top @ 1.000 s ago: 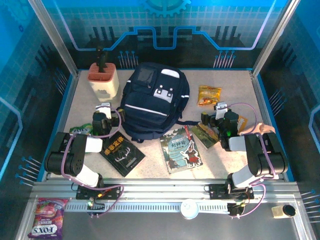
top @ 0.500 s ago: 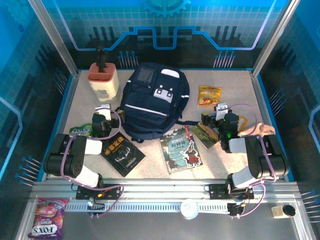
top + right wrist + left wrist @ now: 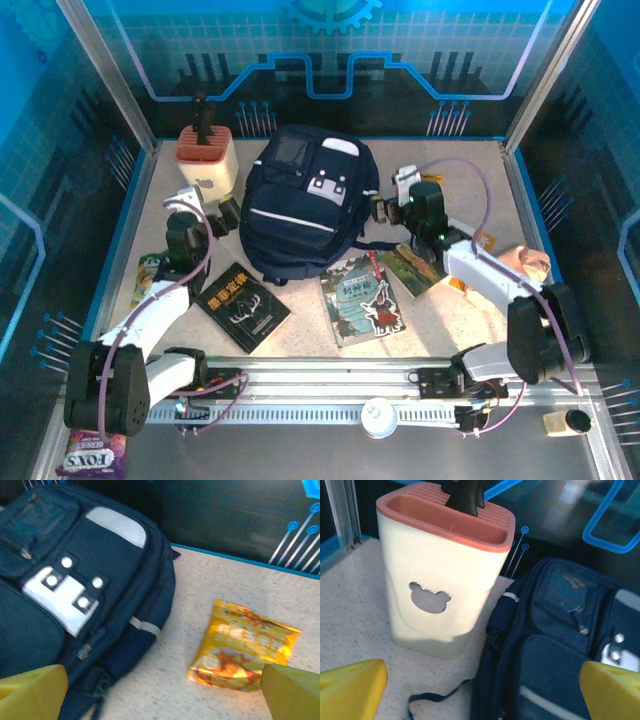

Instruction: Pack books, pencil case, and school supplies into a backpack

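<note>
Backpack (image 3: 305, 205): lies flat at table ctr-rear, front panel up, top end toward back wall. Appears zipped. I see no opening from here, but the zip line is too small to confirm.

Books (image 3: 363, 300): 3 off, all on the table on the near side of the bag, none packed. Black book (image 3: 243, 305) is at near-left, teal-grey book (image 3: 365, 310) near-ctr, and landscape book (image 3: 410, 268) just right of it, its far end under the right arm.

Left gripper (image 3: 480, 680): jaws spread wide, nothing btwn them. Positioned beside the middle of the bag's left side, close beside the beige holder (image 3: 440, 580).

Right gripper (image 3: 162, 680): jaws spread wide, empty. Positioned at the bag's upper-right edge, w/ a yellow snack packet (image 3: 245, 650) on the table just to its right.

Step in hand (my reading): approach, w/ one arm set each side of the bag, likely prep to open it. Packing not begun.

Next move calls for:
- Finding the main zip pull.
- One gripper pinning the fabric while the other draws the zip.

Fabric is soft and likely to bunch or slide if unpinned. The left arm has little room beside the holder, so there is a knock risk.
</note>
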### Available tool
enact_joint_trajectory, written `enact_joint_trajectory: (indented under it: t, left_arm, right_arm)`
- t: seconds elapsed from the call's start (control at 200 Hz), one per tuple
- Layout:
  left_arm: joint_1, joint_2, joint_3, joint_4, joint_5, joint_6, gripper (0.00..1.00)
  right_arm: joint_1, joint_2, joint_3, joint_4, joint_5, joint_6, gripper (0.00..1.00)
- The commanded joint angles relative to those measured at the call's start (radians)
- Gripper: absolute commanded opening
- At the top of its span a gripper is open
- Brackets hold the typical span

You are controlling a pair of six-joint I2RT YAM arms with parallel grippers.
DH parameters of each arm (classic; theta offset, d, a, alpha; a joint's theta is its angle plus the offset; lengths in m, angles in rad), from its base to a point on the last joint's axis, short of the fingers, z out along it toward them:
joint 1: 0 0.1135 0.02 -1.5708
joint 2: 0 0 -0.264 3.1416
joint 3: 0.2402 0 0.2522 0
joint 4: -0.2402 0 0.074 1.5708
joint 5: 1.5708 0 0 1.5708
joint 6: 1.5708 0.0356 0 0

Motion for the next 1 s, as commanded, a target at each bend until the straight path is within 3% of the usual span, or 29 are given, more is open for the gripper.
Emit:
enact_joint_trajectory:
  t: [0.0, 0.14, 0.295, 0.415, 0.92, 0.996]
  left_arm:
    - [-0.008, -0.017, 0.093, -0.288, 0.046, -0.188, 0.99]
    - [-0.008, -0.013, 0.135, -0.362, 0.149, -0.285, 0.99]
    - [-0.019, 0.007, 0.152, -0.387, 0.293, -0.326, 0.99]
    - [-0.042, 0.017, 0.166, -0.429, 0.357, -0.342, 0.99]
    - [-0.213, 0.157, 0.165, -0.444, 0.383, -0.518, 0.98]
    - [-0.22, 0.203, 0.166, -0.408, 0.405, -0.537, 0.98]
  right_arm:
    - [0.006, 0.1, 0.13, -0.268, -0.113, 0.187, 1.0]
    - [-0.027, 0.278, 0.304, -0.38, -0.291, 0.35, 1.0]
    - [-0.086, 0.419, 0.374, -0.337, -0.481, 0.474, 1.0]
    - [-0.118, 0.489, 0.412, -0.319, -0.501, 0.525, 0.95]
    - [-0.157, 0.752, 0.629, -0.367, -0.55, 0.539, 0.62]
    - [-0.163, 0.766, 0.633, -0.353, -0.575, 0.54, 0.53]
